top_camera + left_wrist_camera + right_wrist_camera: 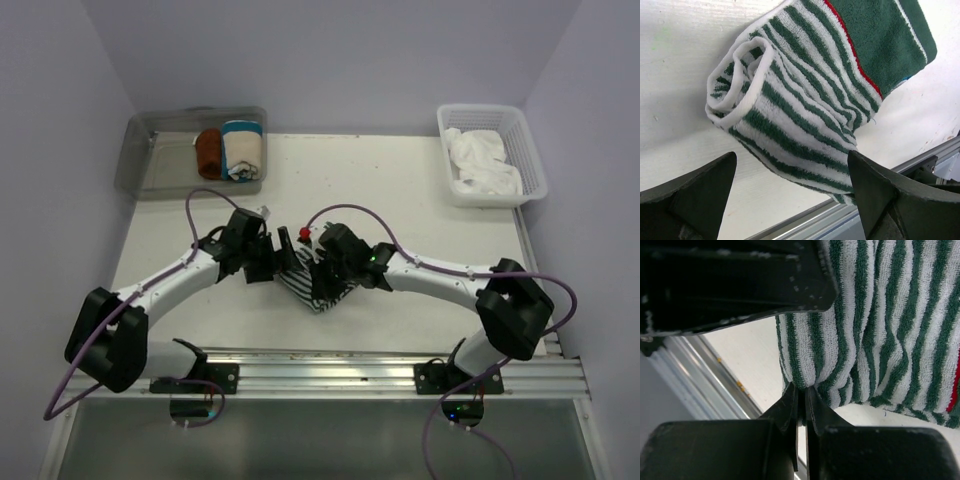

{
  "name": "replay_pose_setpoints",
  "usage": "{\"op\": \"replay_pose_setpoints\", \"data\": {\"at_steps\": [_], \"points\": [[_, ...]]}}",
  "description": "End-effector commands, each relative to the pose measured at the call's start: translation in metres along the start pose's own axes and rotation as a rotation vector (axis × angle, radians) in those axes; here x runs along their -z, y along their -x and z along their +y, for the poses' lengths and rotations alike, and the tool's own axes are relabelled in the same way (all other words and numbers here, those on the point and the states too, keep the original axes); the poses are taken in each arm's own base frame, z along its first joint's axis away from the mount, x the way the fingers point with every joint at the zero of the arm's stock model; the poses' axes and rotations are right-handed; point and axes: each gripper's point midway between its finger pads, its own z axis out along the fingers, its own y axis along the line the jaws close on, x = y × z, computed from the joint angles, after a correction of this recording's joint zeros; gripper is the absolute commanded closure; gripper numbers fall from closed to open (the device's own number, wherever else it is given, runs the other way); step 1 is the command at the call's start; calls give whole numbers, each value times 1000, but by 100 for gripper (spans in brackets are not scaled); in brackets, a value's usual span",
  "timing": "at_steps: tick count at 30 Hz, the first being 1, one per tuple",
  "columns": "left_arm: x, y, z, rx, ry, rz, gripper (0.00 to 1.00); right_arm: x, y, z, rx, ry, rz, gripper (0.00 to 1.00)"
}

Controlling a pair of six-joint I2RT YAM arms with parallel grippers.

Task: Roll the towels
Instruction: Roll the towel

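The green-and-white striped towel (310, 285) lies loosely rolled at mid-table between both arms. In the left wrist view the roll (805, 115) shows its spiral end, with a solid green band and a red line further along. My left gripper (791, 160) stands wide open just short of it, with nothing between the fingers (705, 195). My right gripper (801, 387) is shut, pinching a fold of the striped cloth (880, 330) at its lower edge. From above, the left gripper (268, 262) and right gripper (325, 270) flank the roll. The plain white towel (485, 160) lies crumpled in a basket.
A white basket (530, 150) stands at the back right. A clear bin (150, 160) at the back left holds a rolled rust-brown towel (208, 152) and a cream towel (242, 150). The aluminium rail (370, 365) runs along the near edge. The left arm's black body (730, 285) looms close over the right gripper.
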Motion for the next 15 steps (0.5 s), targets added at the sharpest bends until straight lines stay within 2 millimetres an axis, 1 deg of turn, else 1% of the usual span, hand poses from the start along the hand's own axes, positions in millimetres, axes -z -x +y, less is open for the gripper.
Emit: {"op": "replay_pose_setpoints", "data": {"at_steps": [1,4,6,7,8,9,10,12,13,14,15], "points": [[10,13,-8,-28,-15,-54,3,10,11,24,-91,205,-7,100],[13,12,-8,-30,-20,-62,0,7,10,18,-177,268,6,100],[14,12,-6,-32,-23,-72,0,7,9,16,-228,308,6,100],[12,9,-3,-32,-17,-66,0,5,11,14,-243,317,-3,100],[10,9,-3,-33,-23,-69,1,4,7,13,-260,325,8,100],[9,8,-3,-34,-26,-69,0,3,8,9,-288,334,8,100],[6,7,-1,-30,-24,-64,0,3,7,11,-302,364,16,100],[-1,5,0,-27,-33,-56,0,-2,3,6,-350,383,34,100],[-6,3,2,-23,-33,-44,1,-3,1,8,-363,418,42,100],[-8,4,0,-21,-42,-50,1,-7,-4,6,-409,426,64,100],[-10,4,1,-22,-43,-50,1,-8,-1,4,-430,445,59,100]]}}
